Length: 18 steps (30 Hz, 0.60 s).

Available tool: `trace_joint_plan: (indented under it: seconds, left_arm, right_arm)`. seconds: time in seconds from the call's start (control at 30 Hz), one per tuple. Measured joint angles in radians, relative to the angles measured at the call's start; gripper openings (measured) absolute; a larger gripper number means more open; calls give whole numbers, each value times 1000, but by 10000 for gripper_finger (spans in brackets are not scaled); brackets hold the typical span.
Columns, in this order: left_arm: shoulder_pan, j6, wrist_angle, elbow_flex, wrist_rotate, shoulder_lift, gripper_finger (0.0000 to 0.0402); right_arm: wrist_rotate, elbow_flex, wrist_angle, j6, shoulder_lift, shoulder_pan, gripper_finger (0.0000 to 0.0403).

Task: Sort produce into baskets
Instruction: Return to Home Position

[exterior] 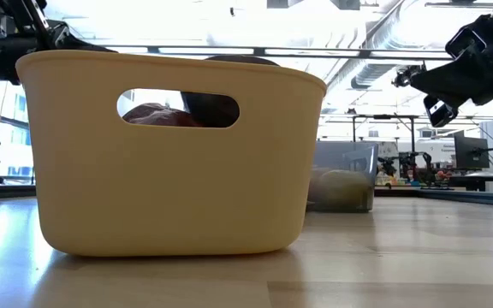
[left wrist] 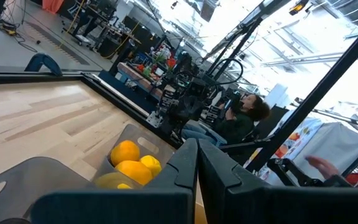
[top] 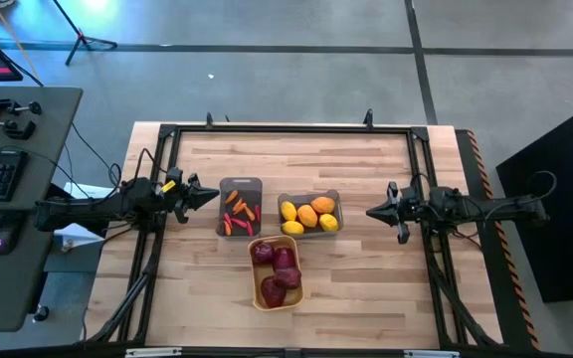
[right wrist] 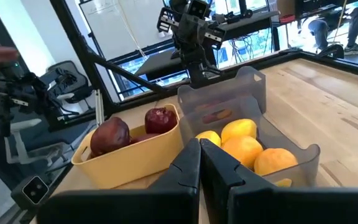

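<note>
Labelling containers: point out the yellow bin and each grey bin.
Yellow bin (exterior: 169, 188): low view, front wall.
Grey bin of orange-red pieces (top: 240, 185): high view, far rim.
Grey bin of yellow fruit (top: 308, 195): high view, far rim.

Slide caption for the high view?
Orange-red pieces in left dark grey plastic bin, yellow/orange ovals in right grey bin, dark red rounds in yellow-orange bin; left gripper, right gripper flanking.

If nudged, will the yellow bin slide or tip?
Likely slides: the yellow bin has a flat base on the table. Tipping looks unlikely; dark red fruits weigh it down but may roll. Left gripper and right gripper wait apart.
</note>
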Motion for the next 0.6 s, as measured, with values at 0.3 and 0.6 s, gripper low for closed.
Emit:
trace_joint_plan:
  seconds: [0.3, 0.6]
  left_arm:
    - [0, 0, 0, 0, 0, 0, 0]
    - [3, 0, -34, 0, 0, -97, 0]
  right_arm:
    - [-2, 2, 41, -7, -66, 18, 0]
    - [0, -3, 13, -7, -66, -3, 0]
